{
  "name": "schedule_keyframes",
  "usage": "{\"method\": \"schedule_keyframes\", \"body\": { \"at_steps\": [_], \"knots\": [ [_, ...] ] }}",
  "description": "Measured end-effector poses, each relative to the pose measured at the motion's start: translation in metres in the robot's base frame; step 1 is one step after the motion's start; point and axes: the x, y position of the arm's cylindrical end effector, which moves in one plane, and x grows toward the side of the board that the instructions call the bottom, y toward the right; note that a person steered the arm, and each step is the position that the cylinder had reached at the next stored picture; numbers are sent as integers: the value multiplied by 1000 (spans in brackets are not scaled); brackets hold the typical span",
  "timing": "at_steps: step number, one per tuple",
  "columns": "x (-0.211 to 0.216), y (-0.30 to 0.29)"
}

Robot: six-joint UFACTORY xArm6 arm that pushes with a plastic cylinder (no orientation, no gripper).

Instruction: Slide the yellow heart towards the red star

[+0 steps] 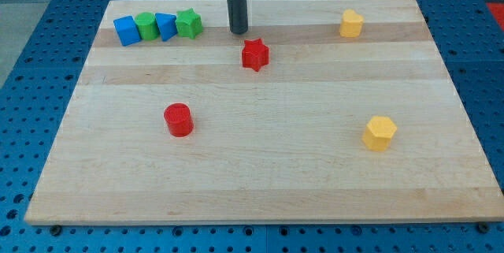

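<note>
The red star lies at the top middle of the wooden board. A small yellow block, which looks like the heart, sits near the view's top right, well to the right of the star. My tip rests on the board just above and slightly left of the red star, a small gap apart. It is far to the left of the yellow heart and touches no block.
A yellow pentagon-like block lies at the lower right. A red cylinder sits left of centre. At the top left is a row: blue block, green block, blue block, green star.
</note>
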Motion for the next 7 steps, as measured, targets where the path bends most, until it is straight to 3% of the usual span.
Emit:
{"method": "schedule_keyframes", "body": {
  "at_steps": [1,3,4,5,6,7],
  "knots": [
    [-18,18],
    [-88,123],
    [-88,131],
    [-80,178],
    [-18,231],
    [-14,244]
  ]
}}
